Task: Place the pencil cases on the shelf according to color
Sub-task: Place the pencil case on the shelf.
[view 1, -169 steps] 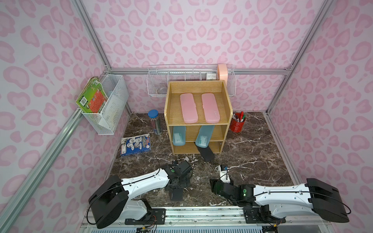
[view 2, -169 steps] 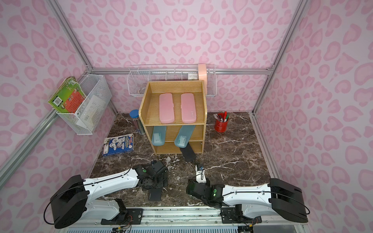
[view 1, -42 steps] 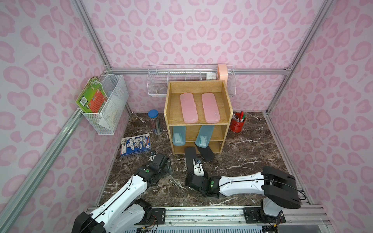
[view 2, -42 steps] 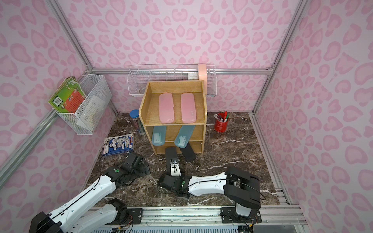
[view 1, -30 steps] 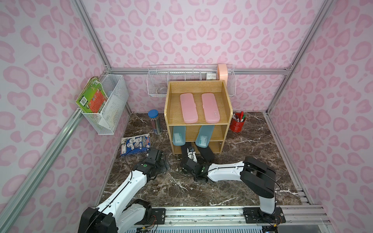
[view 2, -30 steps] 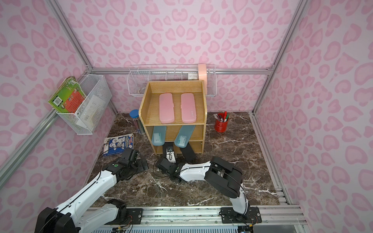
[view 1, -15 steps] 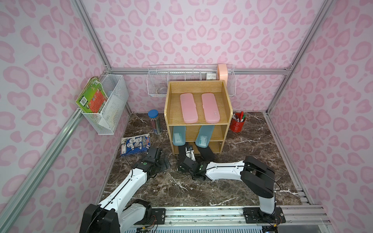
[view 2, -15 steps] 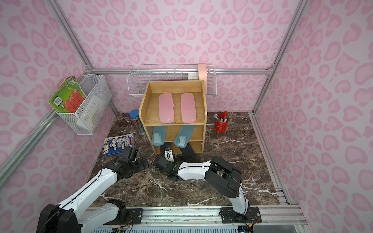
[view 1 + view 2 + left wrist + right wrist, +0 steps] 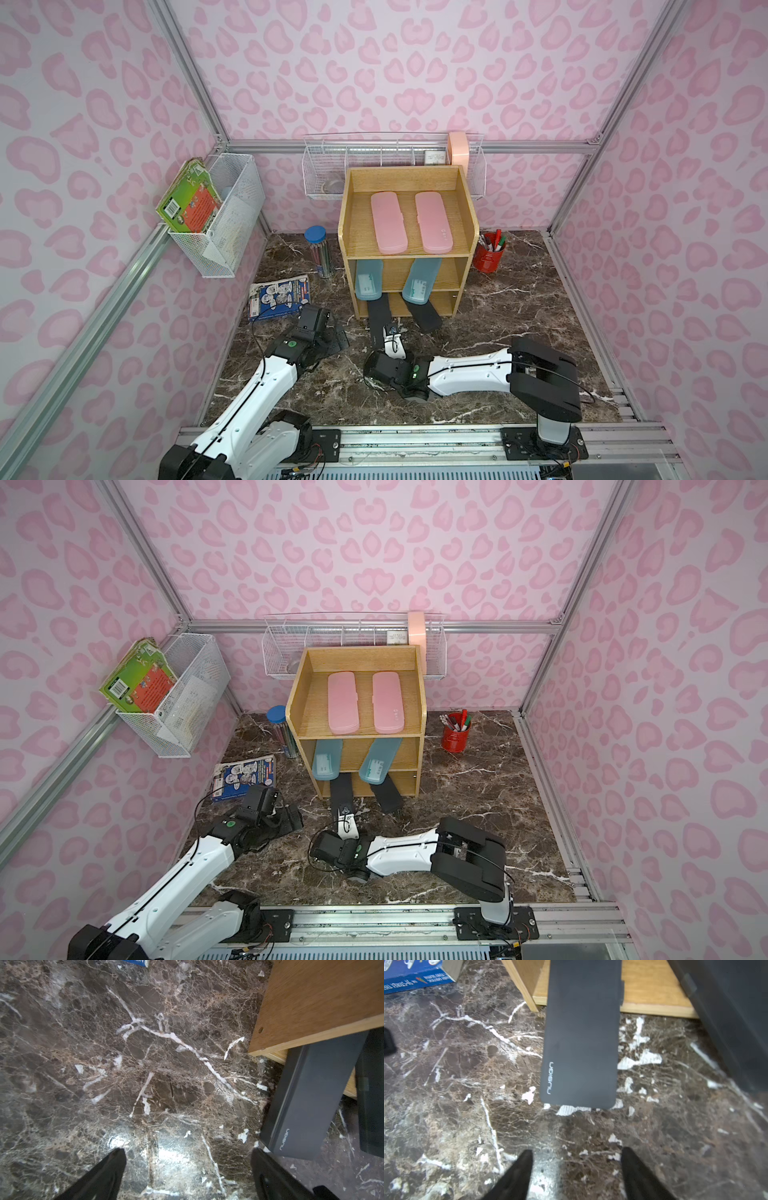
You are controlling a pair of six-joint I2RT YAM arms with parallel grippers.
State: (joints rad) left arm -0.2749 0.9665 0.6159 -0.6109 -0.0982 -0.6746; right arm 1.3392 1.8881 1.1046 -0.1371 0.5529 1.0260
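fingers (image 9: 517, 1178) of right hand (image 9: 576, 1169) apart, empty (black case (image 9: 581, 1043) just ahead).

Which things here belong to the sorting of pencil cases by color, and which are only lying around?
For the job:
pink cases, teal cases, black cases, wooden shelf.

Just lying about:
red pen cup, pencil tube with blue lid, blue booklet, green book, white wire baskets.
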